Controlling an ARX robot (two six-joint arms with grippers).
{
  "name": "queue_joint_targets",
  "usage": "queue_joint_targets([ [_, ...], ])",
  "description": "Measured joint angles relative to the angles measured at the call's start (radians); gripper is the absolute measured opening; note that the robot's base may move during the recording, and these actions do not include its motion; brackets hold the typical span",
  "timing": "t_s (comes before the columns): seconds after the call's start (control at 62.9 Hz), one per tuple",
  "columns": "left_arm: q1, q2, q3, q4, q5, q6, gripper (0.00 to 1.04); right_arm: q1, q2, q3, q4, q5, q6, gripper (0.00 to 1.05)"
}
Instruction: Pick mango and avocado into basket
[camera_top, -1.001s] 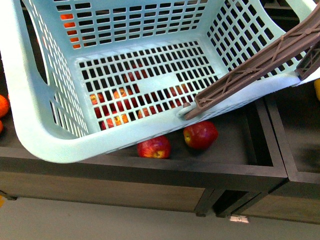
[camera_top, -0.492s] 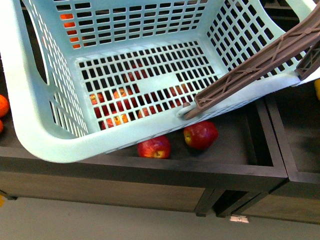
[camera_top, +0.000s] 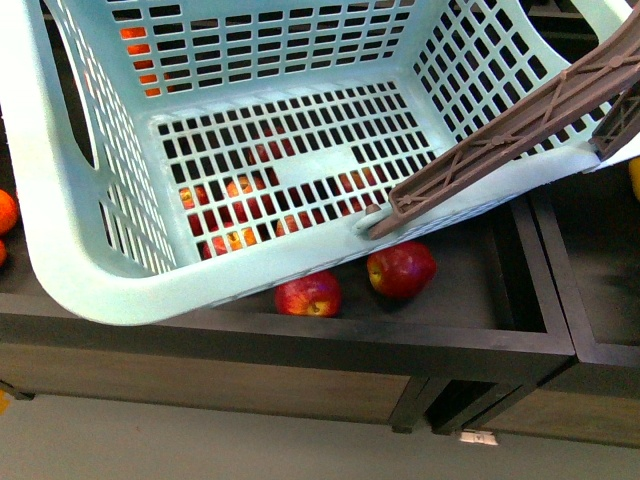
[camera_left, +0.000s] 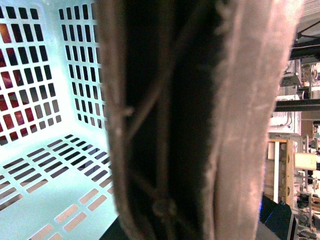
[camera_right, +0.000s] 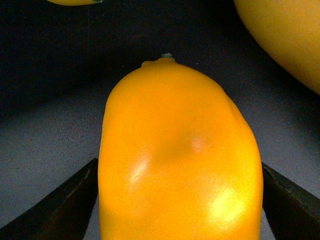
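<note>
The right fingers (camera_right: 55, 212) press against both sides of the mango (camera_right: 175, 150), which lies on a dark surface (camera_right: 45, 125). The left fingers' state cannot be told. The empty basket (camera_top: 60, 230) tilts above 2 red apples (camera_top: 400, 268).

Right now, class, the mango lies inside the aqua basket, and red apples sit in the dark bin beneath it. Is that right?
No. The front view shows the basket empty. The mango is over a dark surface, flanked by the right gripper, as the right wrist view shows. The red apples do sit in the dark bin beneath the basket.
</note>
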Motion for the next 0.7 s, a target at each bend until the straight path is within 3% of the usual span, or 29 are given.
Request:
queue_joint_targets([
  [0.079,0.000,0.000,0.000,0.000,0.000,0.000,0.15,0.001,-0.002,-0.011,0.007,-0.002,0.003,0.64],
  [0.159,0.000,0.000,0.000,0.000,0.000,0.000,0.15,0.001,-0.011,-0.028,0.016,-0.005,0.012,0.59],
  [0.365,0.000,0.000,0.000,0.000,0.000,0.000,0.15,0.001,-0.129,-0.198,0.118,-0.079,0.029,0.59],
  [0.572,0.000,0.000,0.000,0.000,0.000,0.000,0.15,-0.002,-0.530,-0.559,0.323,-0.214,0.024,0.59],
  [0.699,0.000,0.000,0.000,0.000,0.000,0.000,0.15,0.007,-0.738,-0.714,0.362,-0.283,0.042,0.59],
])
